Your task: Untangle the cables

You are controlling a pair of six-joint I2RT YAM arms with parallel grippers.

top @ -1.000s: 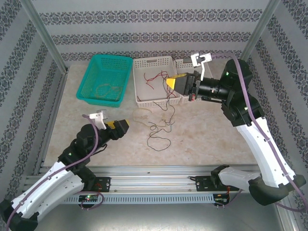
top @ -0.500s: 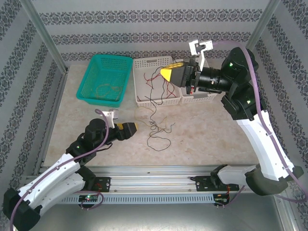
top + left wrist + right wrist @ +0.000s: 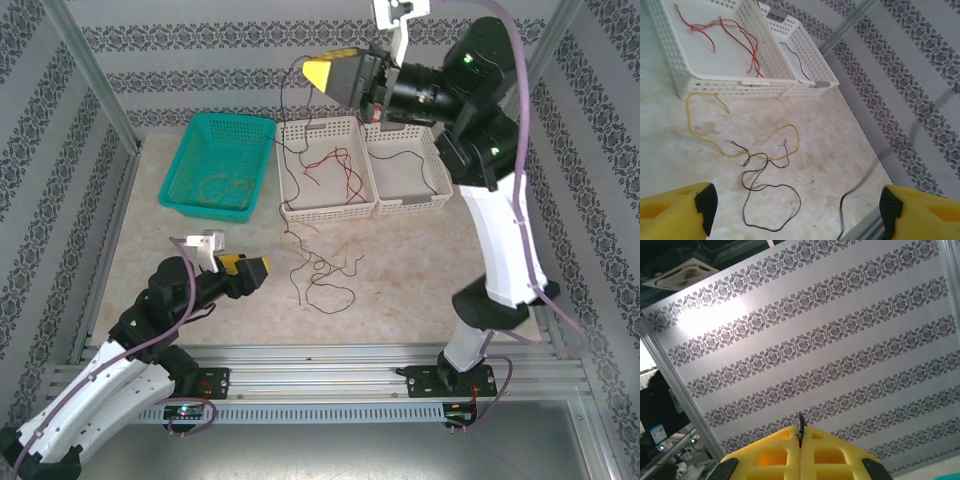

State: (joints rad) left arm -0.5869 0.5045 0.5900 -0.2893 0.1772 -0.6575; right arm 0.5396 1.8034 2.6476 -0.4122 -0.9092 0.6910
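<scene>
My right gripper [image 3: 312, 72] is raised high over the white baskets, shut on the end of a thin black cable [image 3: 800, 424]. That cable [image 3: 282, 150] hangs down from it to the table. Under it lies a tangle of yellow-tan cable [image 3: 740, 151] and black cable [image 3: 771, 200], also seen from above as loose loops [image 3: 325, 272]. My left gripper [image 3: 262, 268] hovers low just left of the tangle, open, nothing between its fingers [image 3: 705, 202]. Red cables [image 3: 335, 165] lie in the left white basket [image 3: 290, 170]. Another black cable [image 3: 432, 170] lies in the right white basket [image 3: 408, 205].
A teal basket [image 3: 185, 150] at the back left holds tan cables [image 3: 218, 186]. Patterned walls and metal posts close in the table on three sides. A rail [image 3: 330, 355] runs along the near edge.
My right gripper has risen well above the baskets, pulling the black cable up out of the tangle. The left gripper shifted slightly and stays open.
</scene>
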